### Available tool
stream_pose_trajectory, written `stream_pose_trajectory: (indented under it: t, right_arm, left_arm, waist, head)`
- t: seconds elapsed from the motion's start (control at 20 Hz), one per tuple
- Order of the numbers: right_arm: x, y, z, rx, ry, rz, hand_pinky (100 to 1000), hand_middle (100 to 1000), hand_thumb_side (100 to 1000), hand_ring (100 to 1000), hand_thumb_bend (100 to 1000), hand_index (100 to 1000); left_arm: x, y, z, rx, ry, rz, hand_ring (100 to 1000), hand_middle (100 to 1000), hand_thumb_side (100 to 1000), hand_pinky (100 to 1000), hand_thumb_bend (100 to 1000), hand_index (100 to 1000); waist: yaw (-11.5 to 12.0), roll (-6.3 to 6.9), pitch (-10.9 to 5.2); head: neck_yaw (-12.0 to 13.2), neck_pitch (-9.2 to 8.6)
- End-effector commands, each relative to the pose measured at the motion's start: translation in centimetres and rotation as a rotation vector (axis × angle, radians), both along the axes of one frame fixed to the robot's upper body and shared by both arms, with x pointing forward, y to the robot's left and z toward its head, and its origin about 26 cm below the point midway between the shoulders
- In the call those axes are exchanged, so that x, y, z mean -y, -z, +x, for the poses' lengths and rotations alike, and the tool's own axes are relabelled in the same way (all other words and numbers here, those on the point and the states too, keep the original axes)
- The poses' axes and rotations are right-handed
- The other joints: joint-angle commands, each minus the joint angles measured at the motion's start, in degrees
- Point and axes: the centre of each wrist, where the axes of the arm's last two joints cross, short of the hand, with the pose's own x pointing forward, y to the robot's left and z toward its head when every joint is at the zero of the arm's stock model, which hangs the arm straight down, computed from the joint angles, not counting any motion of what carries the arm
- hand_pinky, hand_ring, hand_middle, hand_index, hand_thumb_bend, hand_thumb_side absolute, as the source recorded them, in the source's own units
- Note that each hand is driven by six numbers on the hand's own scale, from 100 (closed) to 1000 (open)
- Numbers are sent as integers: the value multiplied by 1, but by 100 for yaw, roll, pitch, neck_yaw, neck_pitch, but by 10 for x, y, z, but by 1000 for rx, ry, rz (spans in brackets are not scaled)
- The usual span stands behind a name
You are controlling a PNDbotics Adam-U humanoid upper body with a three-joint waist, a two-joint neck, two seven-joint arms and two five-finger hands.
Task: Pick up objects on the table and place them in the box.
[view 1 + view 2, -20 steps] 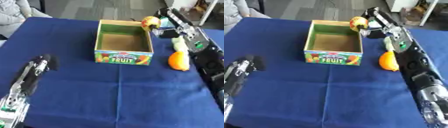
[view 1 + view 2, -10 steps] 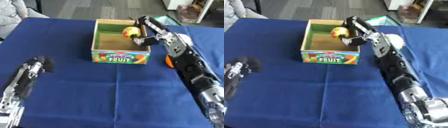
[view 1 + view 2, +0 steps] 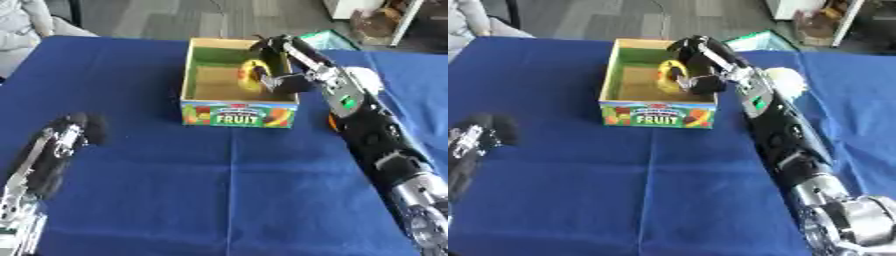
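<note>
Inside the box (image 3: 201,75), toward its right wall, a yellow fruit with a reddish patch (image 3: 249,79) is free of the opened fingers of the right hand (image 3: 282,65), which reaches in over the far right corner. Whether the fruit already rests on the box floor I cannot tell; it looks low between the walls. The box, printed FRUIT on its near face, stands on the blue-clothed counter (image 3: 175,180) toward the far side.

Just right of the box, mostly hidden behind the right forearm, a sliver of orange object (image 3: 332,121) shows, and a pale rounded thing (image 3: 785,80) lies further back beside the arm. The left hand (image 3: 74,131) lies idle at the near left, its fingers drawn in on nothing.

By my reading the step is the placing: the fingers have let go of the fruit, and the next move calls for them to lift clear of the wall toward the orange object.
</note>
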Motion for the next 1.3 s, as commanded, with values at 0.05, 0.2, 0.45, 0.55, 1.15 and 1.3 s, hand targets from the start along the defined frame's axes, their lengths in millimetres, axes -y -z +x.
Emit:
stream_pose_trajectory:
  t: [0.05,0.2,0.45,0.55,1.15,1.3]
  right_arm:
    - [2,-15,3,51,1,-11,790,551,384,566,100,846]
    - [4,-15,3,54,5,-13,790,550,377,566,100,846]
    - [25,-24,6,71,60,-16,790,554,286,570,100,846]
    - [37,-26,7,75,95,-16,789,556,274,571,100,848]
    - [103,-14,1,58,278,-50,797,591,282,596,100,857]
    - [117,-5,-2,39,322,-72,806,616,310,615,100,863]
  left_arm:
    - [0,-8,1,29,9,4,657,612,723,672,100,689]
    - [0,-8,1,28,7,4,657,612,723,672,100,689]
    - [-2,-8,0,27,0,4,658,612,722,673,100,690]
    - [-3,-7,0,26,-3,6,659,612,722,673,100,690]
    - [-6,-6,-2,24,-19,9,660,613,723,675,100,690]
    - [-6,-5,-2,23,-21,9,661,613,724,675,100,690]
  waist:
    - [10,20,-82]
    - [5,21,-89]
    - [-44,10,-116]
    - [-71,2,-125]
    - [-194,8,-138]
    - [-220,7,-140]
  head:
    - [-13,29]
    - [-2,29]
    - [75,29]
    - [96,29]
    - [202,29]
    - [223,29]
